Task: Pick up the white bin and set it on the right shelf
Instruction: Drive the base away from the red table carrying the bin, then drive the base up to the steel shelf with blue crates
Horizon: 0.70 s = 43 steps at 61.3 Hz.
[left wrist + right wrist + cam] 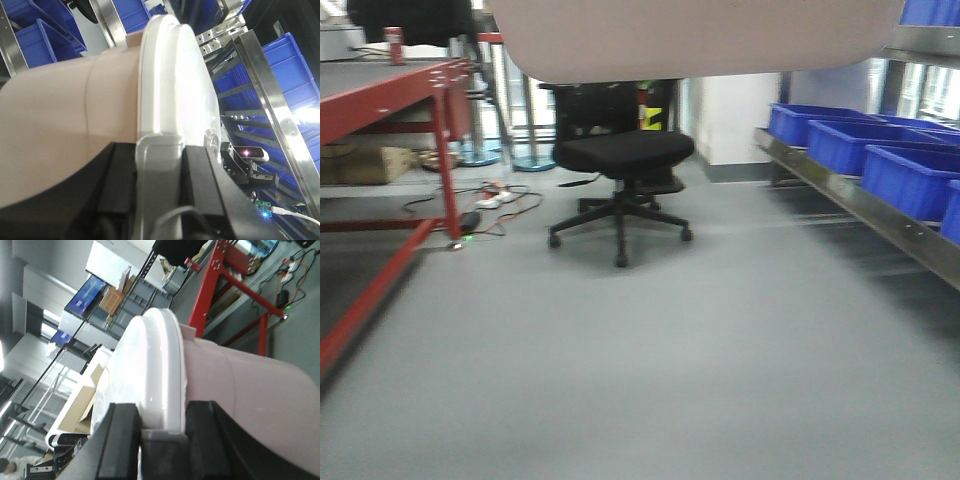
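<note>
white bin (700,40) cropped at top edge; blue bins (910,175) blurred

Matt plastic white bin (60,125), glossy translucent lid (170,85); shiny steel right shelf (880,215); smooth blue plastic bins (910,180).

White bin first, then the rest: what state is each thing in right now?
Off-white plastic bin with translucent lid: lid on, held up off the floor, not on the shelf.
Left hand: shut on the lid rim at one end of the bin.
Right hand: shut on the lid rim at the other end.
Stainless steel shelf: carrying blue bins.
Blue plastic bins: open-topped, in a row.
Black swivel office chair: upright, unoccupied.
</note>
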Each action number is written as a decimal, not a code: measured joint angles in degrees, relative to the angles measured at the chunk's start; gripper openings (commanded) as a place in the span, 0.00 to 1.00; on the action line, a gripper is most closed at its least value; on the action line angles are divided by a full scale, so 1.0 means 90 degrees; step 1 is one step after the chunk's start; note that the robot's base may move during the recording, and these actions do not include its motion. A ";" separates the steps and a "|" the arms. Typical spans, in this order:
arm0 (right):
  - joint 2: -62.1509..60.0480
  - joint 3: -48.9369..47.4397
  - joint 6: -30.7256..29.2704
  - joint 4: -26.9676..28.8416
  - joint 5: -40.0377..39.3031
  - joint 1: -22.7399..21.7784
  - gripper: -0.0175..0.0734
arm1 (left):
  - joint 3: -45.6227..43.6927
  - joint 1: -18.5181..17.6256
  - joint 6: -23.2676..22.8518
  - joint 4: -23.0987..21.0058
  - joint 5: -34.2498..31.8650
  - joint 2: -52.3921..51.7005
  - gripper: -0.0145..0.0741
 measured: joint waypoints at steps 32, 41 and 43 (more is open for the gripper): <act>0.0000 0.0000 0.0000 0.0005 0.0000 0.0000 0.26 | 0.0000 0.0000 0.0000 0.0000 0.0000 0.0000 0.02; 0.0000 0.0000 0.0000 0.0005 0.0000 0.0000 0.26 | 0.0000 0.0000 0.0000 0.0000 0.0000 0.0000 0.02; 0.0000 0.0000 0.0000 0.0005 0.0000 0.0000 0.26 | 0.0000 0.0000 0.0000 0.0000 0.0000 0.0000 0.02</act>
